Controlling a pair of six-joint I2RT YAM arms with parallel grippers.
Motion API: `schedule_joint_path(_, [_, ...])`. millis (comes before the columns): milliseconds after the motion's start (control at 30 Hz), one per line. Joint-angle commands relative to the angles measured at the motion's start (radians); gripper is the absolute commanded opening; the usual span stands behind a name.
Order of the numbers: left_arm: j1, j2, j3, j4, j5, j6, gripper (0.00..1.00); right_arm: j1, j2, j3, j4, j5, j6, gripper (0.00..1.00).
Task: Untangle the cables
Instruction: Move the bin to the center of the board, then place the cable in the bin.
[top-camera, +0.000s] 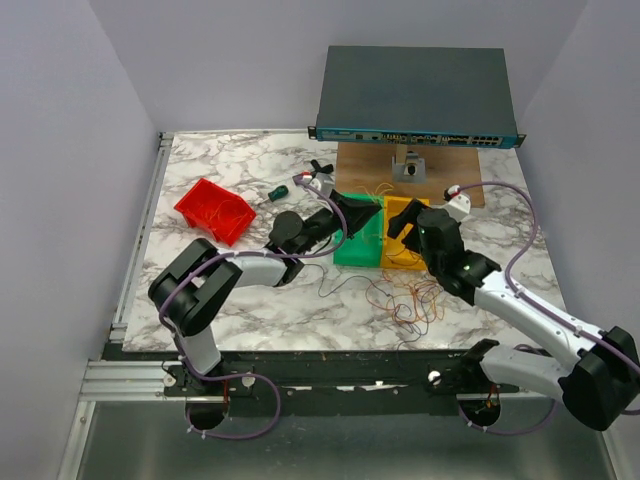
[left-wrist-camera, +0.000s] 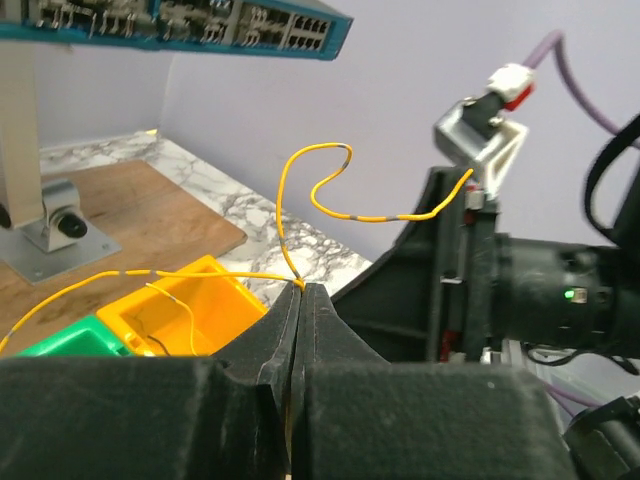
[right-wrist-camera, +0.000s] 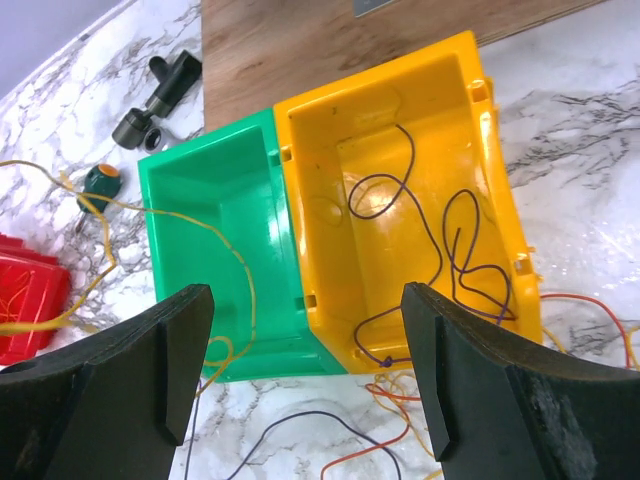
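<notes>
cables (top-camera: 410, 300) lie tangled; left fingers (left-wrist-camera: 340, 335) clamp a yellow cable (left-wrist-camera: 280, 205), right fingers (right-wrist-camera: 470, 390) gape empty above orange bin (right-wrist-camera: 506, 200).

Left of the green bin (right-wrist-camera: 200, 230), the red bin (right-wrist-camera: 30, 270) and a yellow cable (right-wrist-camera: 105, 262) run off the edge (only a bin corner shows).

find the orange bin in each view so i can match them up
Top external: orange bin just right of centre.
Left wrist: lower left.
Right wrist: centre to upper right.
Shared landmark: green bin right beside it in every view.
</notes>
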Motion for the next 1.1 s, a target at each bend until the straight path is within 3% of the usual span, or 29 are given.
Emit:
schedule_joint_path(0, [0.01, 0.059, 0.016, 0.0, -0.039, -0.007, 0.0, 0.001, -0.048, -0.032, -0.066, 0.069, -0.013, 0.83])
schedule_joint_path(67, [0.014, 0.072, 0.013, -0.056, -0.055, -0.018, 0.0, 0.0, -0.06, -0.035, -0.063, 0.074, -0.014, 0.83])
schedule_joint_path(233, [0.02, 0.039, 0.053, -0.418, -0.129, 0.015, 0.0, -0.001, -0.052, -0.026, -0.066, 0.077, -0.029, 0.83])
schedule_joint_path(367, [0.026, 0.072, 0.196, -0.793, -0.144, 0.106, 0.0, -0.001, -0.047, -0.026, -0.056, 0.074, -0.034, 0.83])
schedule_joint_path(667, [0.016, 0.217, 0.569, -1.385, -0.312, 0.262, 0.0, -0.002, -0.016, -0.031, -0.047, 0.068, -0.058, 0.83])
schedule_joint_path(867, [0.011, 0.296, 0.674, -1.511, -0.325, 0.286, 0.0, -0.006, -0.007, -0.04, -0.047, 0.072, -0.054, 0.83])
schedule_joint_path(1000, [-0.001, 0.269, 0.616, -1.452, -0.363, 0.278, 0.0, -0.005, -0.009, -0.051, -0.047, 0.075, -0.054, 0.83])
schedule_joint_path(1067, [-0.001, 0.294, 0.674, -1.516, -0.359, 0.288, 0.0, -0.005, -0.015, -0.056, -0.047, 0.071, -0.053, 0.83])
